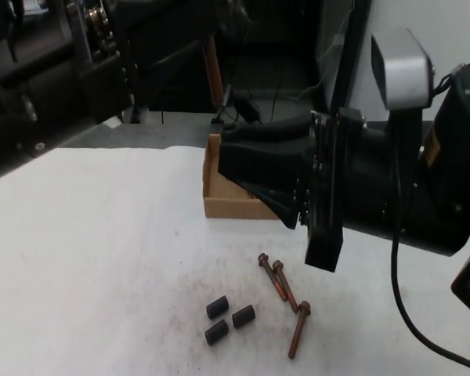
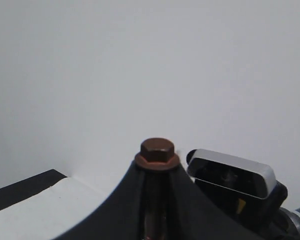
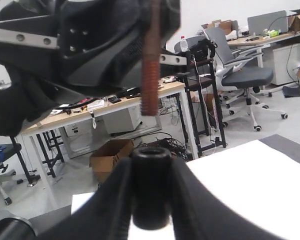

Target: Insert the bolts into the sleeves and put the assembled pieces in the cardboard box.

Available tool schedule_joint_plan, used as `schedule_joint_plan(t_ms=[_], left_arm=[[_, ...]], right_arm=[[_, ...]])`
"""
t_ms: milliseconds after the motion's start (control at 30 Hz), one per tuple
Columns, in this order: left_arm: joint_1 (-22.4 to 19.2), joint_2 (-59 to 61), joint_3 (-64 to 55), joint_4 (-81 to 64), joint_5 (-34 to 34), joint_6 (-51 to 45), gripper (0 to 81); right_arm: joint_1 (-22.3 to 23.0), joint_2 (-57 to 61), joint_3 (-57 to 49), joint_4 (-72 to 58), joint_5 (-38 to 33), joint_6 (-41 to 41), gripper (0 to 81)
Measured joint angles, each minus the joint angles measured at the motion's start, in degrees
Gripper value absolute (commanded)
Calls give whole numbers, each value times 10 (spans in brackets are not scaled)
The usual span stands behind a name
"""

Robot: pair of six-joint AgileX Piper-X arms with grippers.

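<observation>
My left gripper (image 2: 157, 169) is shut on a rusty bolt (image 2: 157, 152), whose hex head sticks out between the fingertips. My right gripper (image 3: 151, 172) is shut on a black sleeve (image 3: 151, 190), its bore facing up. The bolt's threaded shaft (image 3: 151, 65) hangs just above that bore, apart from it. On the white bench lie three loose bolts (image 1: 284, 286) and three loose sleeves (image 1: 217, 307). The cardboard box (image 1: 213, 192) stands behind them, partly hidden by an arm (image 1: 376, 180).
The bulky black arm with a grey camera (image 1: 401, 66) covers the right side of the bench and hangs over the box. A black cable (image 1: 399, 298) droops from it. Desks and office chairs (image 3: 240, 80) stand in the room beyond.
</observation>
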Motion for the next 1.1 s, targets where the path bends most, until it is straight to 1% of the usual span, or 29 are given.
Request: schedule_joint_plan(t_ms=[267,500,867,1100], left_arm=[[0,0,0,0,36,0,0],[0,0,0,0,39,9,0],[0,27,0,0,41,22,0],[0,29,0,0,44,22,0]], right_arm=[[0,2,0,0,4,20,6],[0,2,0,0,-1,40,6],[5,2,0,0,-22,39,6],[5,2,0,0,-23,39,6]])
